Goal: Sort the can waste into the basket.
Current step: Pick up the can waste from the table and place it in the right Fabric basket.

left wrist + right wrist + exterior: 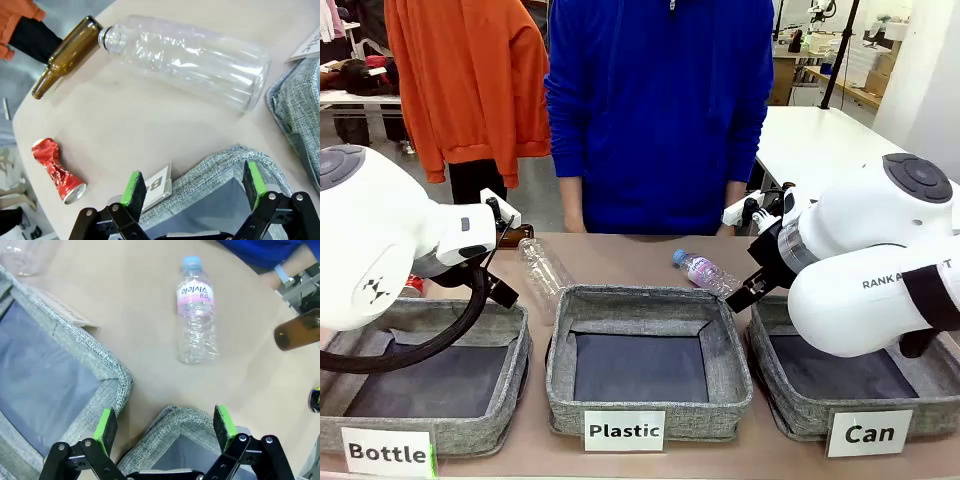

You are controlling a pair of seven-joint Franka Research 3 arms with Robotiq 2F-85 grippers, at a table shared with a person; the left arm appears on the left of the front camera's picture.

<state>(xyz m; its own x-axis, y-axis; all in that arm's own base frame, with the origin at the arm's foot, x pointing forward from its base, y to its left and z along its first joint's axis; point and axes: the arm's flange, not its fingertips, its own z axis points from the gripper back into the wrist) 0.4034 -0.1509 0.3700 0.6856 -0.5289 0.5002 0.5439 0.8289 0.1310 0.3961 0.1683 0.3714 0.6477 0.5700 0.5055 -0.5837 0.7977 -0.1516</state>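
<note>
Sideways, a crushed red-and-silver can (pixel 56 170) lies on smooth table (pixel 150 125).

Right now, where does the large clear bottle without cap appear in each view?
Front view: the large clear bottle lies left of centre, behind the Plastic basket's left corner.
Left wrist view: across the top, mouth pointing left.
Right wrist view: top-left corner, cut off.
Shared landmark: the Plastic basket's grey rim.
</note>
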